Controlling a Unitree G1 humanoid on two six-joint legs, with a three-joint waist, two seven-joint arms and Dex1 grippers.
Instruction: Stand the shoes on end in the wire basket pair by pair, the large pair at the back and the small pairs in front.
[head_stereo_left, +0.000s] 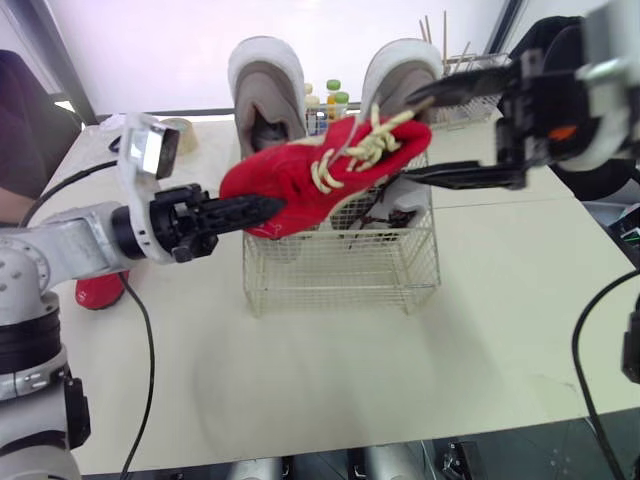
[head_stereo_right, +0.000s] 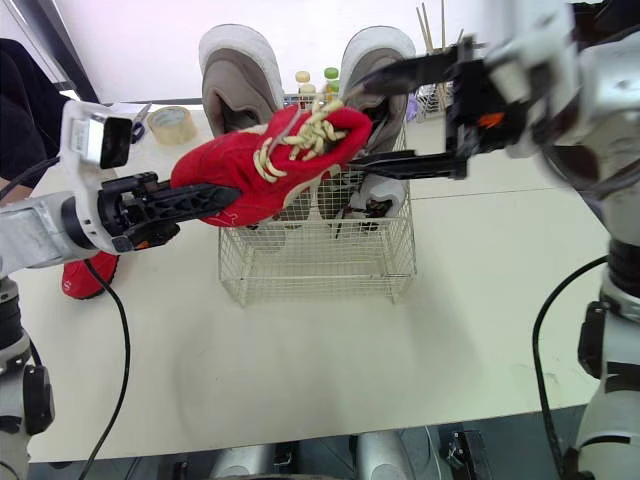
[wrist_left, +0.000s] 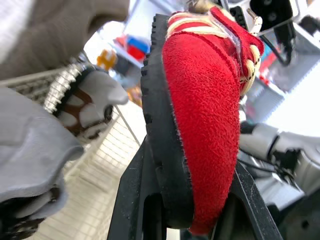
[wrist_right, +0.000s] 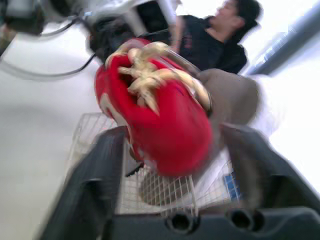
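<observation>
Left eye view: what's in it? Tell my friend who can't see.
A red shoe hangs over a wire basket, held at one end by the left gripper, the right gripper open around the other end. Two big grey shoes stand on end at the basket's back; another red shoe lies on the table.

The lifted shoe (head_stereo_left: 320, 175) is red suede with cream laces (head_stereo_left: 365, 150) and a black sole (wrist_left: 160, 125). At 12 o'clock, the two big shoes (head_stereo_left: 265, 90) are grey-brown with white edging. The basket (head_stereo_left: 340, 270) is pale wire in a square grid. At 9 o'clock a second red shoe (head_stereo_left: 98, 292) lies on the beige table (head_stereo_left: 400, 370).
</observation>
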